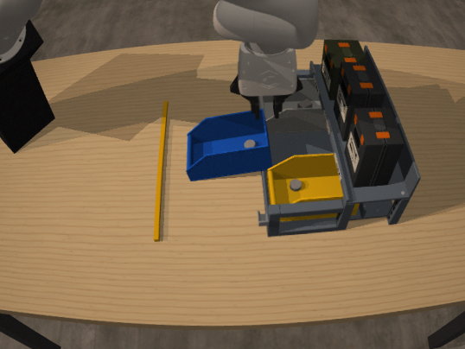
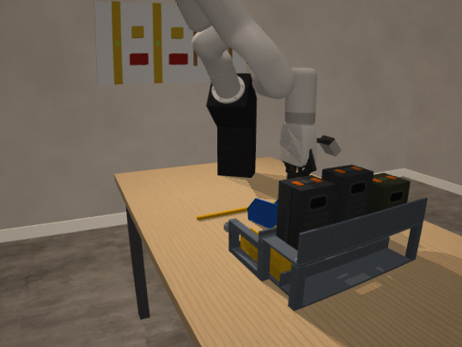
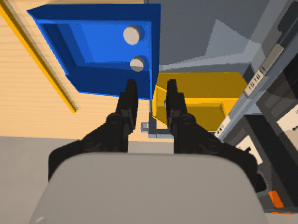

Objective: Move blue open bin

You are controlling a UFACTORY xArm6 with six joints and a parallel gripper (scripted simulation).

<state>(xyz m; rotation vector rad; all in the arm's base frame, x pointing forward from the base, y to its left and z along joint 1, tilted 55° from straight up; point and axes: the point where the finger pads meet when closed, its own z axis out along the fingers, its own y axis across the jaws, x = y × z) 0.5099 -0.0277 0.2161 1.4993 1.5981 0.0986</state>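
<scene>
On the pale wood table top (image 1: 108, 268) (image 2: 167, 206) (image 3: 30, 110), one yellow strip (image 1: 161, 173) (image 2: 222, 213) (image 3: 42, 60).

A wooden table (image 1: 130, 276) (image 2: 172, 206) (image 3: 30, 115) is carrying a yellow strip (image 1: 161, 173) (image 2: 221, 213) (image 3: 40, 57), a gray shelf standing toward its right edge in the top view.

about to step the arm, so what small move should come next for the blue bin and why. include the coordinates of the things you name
Probably ease the end effector (image 1: 267, 116) (image 3: 151, 90) toward the blue bin's (image 1: 229, 160) (image 3: 95, 50) rear wall, since its parted fingers hold nothing and the bin's rear meets the shelf edge.
</scene>
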